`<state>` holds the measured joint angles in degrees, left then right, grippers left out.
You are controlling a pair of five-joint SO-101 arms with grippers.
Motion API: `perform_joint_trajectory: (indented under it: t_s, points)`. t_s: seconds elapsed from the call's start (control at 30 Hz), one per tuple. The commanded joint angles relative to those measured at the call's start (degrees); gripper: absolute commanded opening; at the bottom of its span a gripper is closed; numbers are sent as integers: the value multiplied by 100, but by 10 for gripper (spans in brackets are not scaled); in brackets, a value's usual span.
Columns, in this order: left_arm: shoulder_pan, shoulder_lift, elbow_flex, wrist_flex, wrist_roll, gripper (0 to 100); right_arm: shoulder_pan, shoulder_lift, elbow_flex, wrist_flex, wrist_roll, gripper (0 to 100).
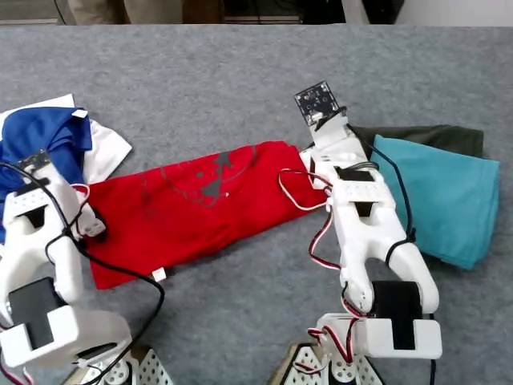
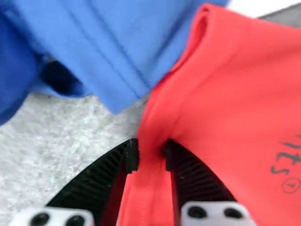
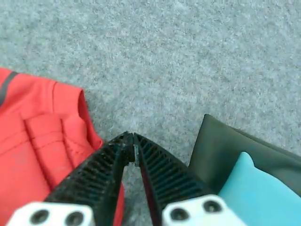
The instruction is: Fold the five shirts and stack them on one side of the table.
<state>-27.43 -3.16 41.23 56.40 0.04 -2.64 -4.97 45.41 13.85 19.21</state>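
Nearest the high camera stand the left arm (image 1: 40, 265) and the right arm (image 1: 369, 233), with the grey worktop (image 1: 200, 72) beyond them. A teal shirt (image 1: 445, 196) lies folded on top of a dark green shirt (image 1: 433, 136) at the right side, so I count two as done and stacked. The red shirt (image 1: 200, 204) stretches across the middle as a long strip. It may already be folded lengthwise, though I can't be sure from here. A blue shirt (image 1: 40, 140) lies rumpled over a white shirt (image 1: 108, 148) at the left, and both look unfolded.

From the left wrist, the left pincer (image 2: 149, 153) is closing around a ridge of the red shirt's edge, just beside the blue cloth.

From the right wrist, the right pincer (image 3: 133, 143) has its jaws together with nothing between them, and it sits over bare worktop between the red shirt's other end and the dark green one.

By my judgement, red is the shirt in hand, and blue and white remain.
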Motion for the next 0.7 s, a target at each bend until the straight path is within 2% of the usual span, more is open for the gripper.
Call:
perform_joint_trajectory:
  t_s: [0.0, 0.07, 0.17, 0.33, 0.5, 0.67]
  points:
    - [149, 13, 0, -132, -9, 60, 119, 13, -277, -123, -35, 9]
    - [158, 13, -97, -114, -9, 13, 145, 13, -295, -176, -35, 9]
    - [167, -31, -413, 211, 0, 26, 171, 22, -330, -457, -35, 9]
    - [167, -4, -1609, 1477, 35, 19, 180, -207, -532, -360, -9, 9]
    - [185, -31, -2875, 2567, 35, 19, 611, -1051, -804, 264, -35, 9]
    - [923, 13, -3675, 3209, 9, 19, 1191, -1956, -1077, 343, -44, 9]
